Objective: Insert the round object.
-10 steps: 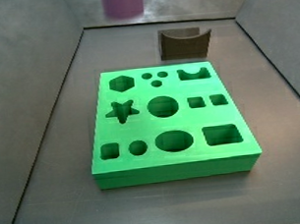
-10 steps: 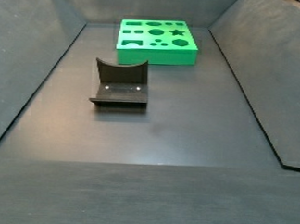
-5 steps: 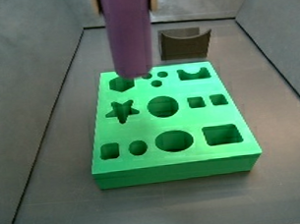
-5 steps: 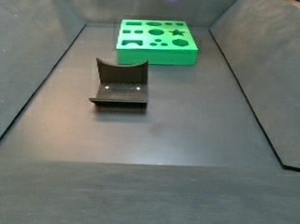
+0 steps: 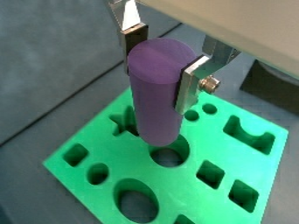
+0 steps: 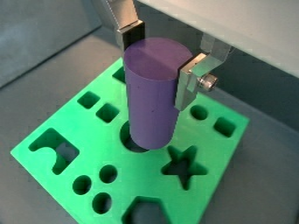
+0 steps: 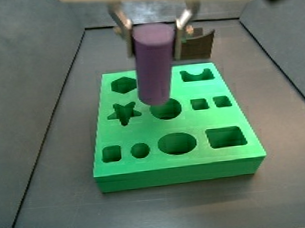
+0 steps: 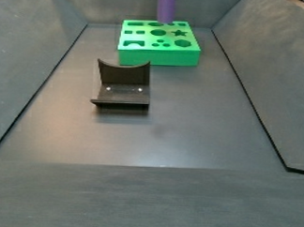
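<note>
My gripper (image 5: 163,61) is shut on a purple round cylinder (image 5: 156,92), held upright; it also shows in the other wrist view (image 6: 152,92) and in both side views (image 7: 152,61) (image 8: 166,7). Below it lies the green shape-sorting block (image 7: 177,129) with star, round, square and oval holes. The cylinder's lower end hangs right over a round hole (image 5: 173,157) near the block's middle (image 7: 166,109); I cannot tell whether it touches the rim. The silver fingers (image 6: 191,72) press the cylinder's top from both sides.
The dark L-shaped fixture (image 8: 120,84) stands on the grey floor in front of the block in a side view, and behind it in the other (image 7: 196,42). Sloping grey walls (image 8: 262,82) enclose the bin. The block (image 8: 158,42) sits at the far end.
The cylinder has come down and moved toward the block's middle, from over the back left corner to above the central round hole. The gripper is now in the side view.
</note>
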Controlling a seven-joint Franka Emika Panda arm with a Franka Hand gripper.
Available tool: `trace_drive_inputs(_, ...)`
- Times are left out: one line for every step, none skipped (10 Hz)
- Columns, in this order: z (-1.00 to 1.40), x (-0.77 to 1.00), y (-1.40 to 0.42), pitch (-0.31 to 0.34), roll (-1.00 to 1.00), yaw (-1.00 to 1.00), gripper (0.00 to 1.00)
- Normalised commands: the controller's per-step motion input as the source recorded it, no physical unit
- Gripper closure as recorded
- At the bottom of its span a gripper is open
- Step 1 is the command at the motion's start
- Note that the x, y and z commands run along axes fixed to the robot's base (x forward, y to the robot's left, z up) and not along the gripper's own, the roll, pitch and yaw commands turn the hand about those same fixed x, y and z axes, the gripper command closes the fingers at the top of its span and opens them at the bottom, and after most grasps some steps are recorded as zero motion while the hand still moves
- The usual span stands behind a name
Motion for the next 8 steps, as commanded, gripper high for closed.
trace_drive_inputs(-0.53, 0.49, 0.02, 0.149, -0.03, -0.13, 1.0)
trace_drive_inputs(-0.39, 0.3, 0.0, 0.086, -0.22, -0.22, 1.0)
trace_drive_inputs(-0.36, 0.26, 0.0, 0.069, -0.29, -0.23, 1.0)
trace_drive_inputs(-0.41, 0.33, 0.02, 0.059, -0.26, -0.19, 1.0)
trace_drive_inputs(-0.77, 0.4, 0.02, 0.04, -0.13, -0.12, 1.0)
trace_drive_inputs(-1.0, 0.29, 0.01, 0.0, -0.04, -0.07, 1.0)
trace_drive_inputs(-0.58, 0.05, 0.0, 0.0, -0.26, -0.17, 1.0)
trace_drive_inputs(-0.03, 0.07, 0.0, 0.027, 0.0, 0.0, 1.0)
